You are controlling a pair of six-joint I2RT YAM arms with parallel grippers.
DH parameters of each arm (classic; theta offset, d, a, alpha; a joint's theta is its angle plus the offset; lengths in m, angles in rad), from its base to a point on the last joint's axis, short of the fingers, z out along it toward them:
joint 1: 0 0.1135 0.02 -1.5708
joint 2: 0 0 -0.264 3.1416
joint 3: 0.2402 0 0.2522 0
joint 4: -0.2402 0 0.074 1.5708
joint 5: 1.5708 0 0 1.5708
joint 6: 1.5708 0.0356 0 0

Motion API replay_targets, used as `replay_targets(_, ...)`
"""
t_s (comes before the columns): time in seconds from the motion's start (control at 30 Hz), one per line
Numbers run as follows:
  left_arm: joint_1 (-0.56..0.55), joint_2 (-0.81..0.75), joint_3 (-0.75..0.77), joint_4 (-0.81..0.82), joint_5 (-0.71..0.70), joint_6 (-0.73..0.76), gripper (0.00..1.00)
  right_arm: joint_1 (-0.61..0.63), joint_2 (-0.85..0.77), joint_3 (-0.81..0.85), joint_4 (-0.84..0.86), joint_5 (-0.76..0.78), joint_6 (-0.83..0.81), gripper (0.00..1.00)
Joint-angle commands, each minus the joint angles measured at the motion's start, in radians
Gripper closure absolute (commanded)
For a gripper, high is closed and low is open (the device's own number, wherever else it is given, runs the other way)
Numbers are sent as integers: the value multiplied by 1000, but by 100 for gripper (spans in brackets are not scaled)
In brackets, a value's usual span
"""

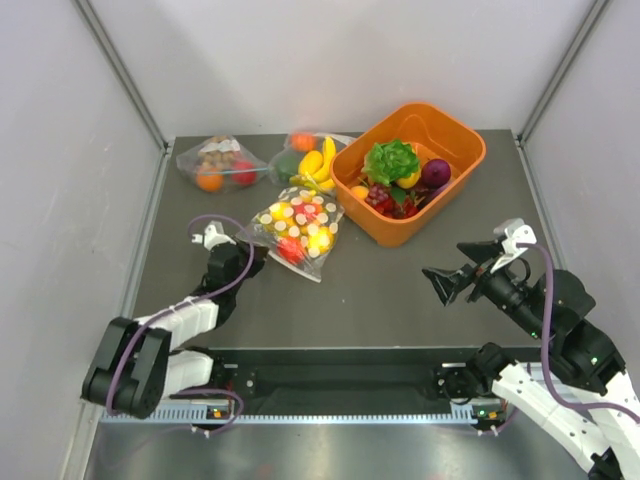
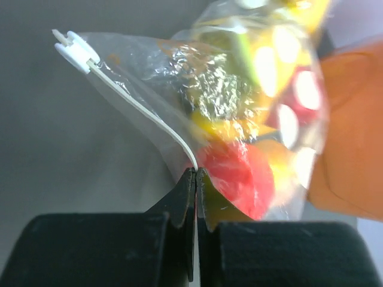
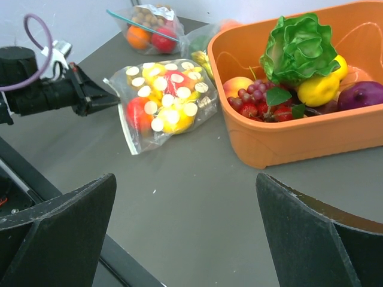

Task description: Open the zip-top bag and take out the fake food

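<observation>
The polka-dot zip-top bag (image 1: 297, 228) lies on the dark table left of the orange tub, with red and yellow fake food (image 1: 291, 249) inside. It also shows in the right wrist view (image 3: 163, 107). My left gripper (image 1: 257, 254) is shut on the bag's left edge, on the white zip strip (image 2: 149, 115); the white slider (image 2: 74, 49) sits at the strip's far end. A red fruit (image 2: 239, 173) presses against the plastic just past the fingertips. My right gripper (image 1: 443, 281) is open and empty above bare table, right of the bag, its fingers (image 3: 60, 233) wide apart.
An orange tub (image 1: 455, 172) holds lettuce, grapes and other toy food at the back right. Two plain clear bags of food lie at the back: one at the left (image 1: 220, 162), one beside the tub (image 1: 308, 162). Grey walls enclose the table.
</observation>
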Motion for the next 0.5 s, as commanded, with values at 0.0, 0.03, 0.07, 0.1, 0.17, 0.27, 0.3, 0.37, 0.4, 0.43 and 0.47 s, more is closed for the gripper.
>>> replay_targets(0.0, -4, -163, 21, 22, 47, 72, 100, 11, -4, -7, 16, -4, -4, 0)
replay_targets(0.03, -4, -203, 29, -21, 42, 98, 100, 11, -5, -7, 17, -4, -4, 0)
replay_targets(0.07, -4, -241, 40, -106, 36, 109, 100, 11, -2, -10, 17, -4, -2, 0)
replay_targets(0.1, -2, -317, 62, -154, 27, 123, 100, 11, 1, -10, 17, -4, -1, 0)
replay_targets(0.17, -4, -391, 83, -229, 30, 164, 100, 11, 12, -18, 20, -3, -4, 1)
replay_targets(0.27, -2, -511, 136, -375, 68, 225, 100, 11, 41, -30, 34, -33, -5, 0)
replay_targets(0.3, -4, -549, 170, -435, 94, 258, 100, 11, 50, -35, 43, -47, 7, 0)
replay_targets(0.37, -4, -576, 210, -493, 169, 301, 100, 9, 77, -53, 83, -96, 28, 0)
replay_targets(0.4, -4, -577, 251, -551, 212, 345, 100, 11, 87, -62, 102, -118, 50, 0)
replay_targets(0.43, -4, -576, 270, -578, 276, 360, 100, 12, 97, -68, 117, -145, 61, 0)
replay_targets(0.47, -4, -571, 289, -604, 297, 367, 100, 12, 116, -79, 129, -156, 70, 0)
